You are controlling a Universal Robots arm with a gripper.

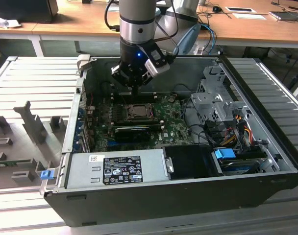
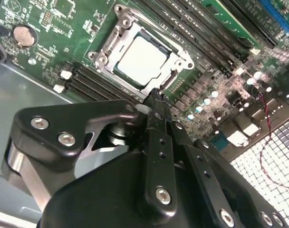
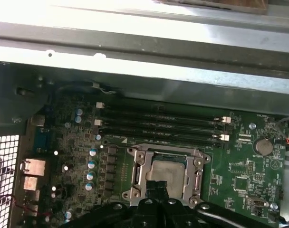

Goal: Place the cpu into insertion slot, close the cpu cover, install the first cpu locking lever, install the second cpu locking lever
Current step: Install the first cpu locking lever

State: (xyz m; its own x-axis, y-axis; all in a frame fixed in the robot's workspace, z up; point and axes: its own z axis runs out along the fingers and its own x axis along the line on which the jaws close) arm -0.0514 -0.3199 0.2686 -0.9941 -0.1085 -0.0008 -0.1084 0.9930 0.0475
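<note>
The cpu [image 1: 138,111] lies flat in the middle of the green board, its grey top showing in both wrist views [image 2: 143,59] [image 3: 167,172]. The cpu cover [image 2: 113,40] [image 3: 140,171] lies down around it as a metal frame, and the chip shows through its window. Chip and cover hide the insertion slot. My gripper [image 1: 134,92] hangs just above the socket's far edge, fingers pressed together [image 2: 156,97] [image 3: 156,189] with nothing between them. Its tips hang clear of the frame's rim. How the locking levers stand I cannot tell.
Long black memory slots [image 3: 158,126] run beside the socket toward the case wall [image 3: 135,80]. On the near side lie a black card [image 1: 132,131] and the grey power supply [image 1: 114,168]. A drive cage [image 1: 212,98] with cables fills the exterior view's right.
</note>
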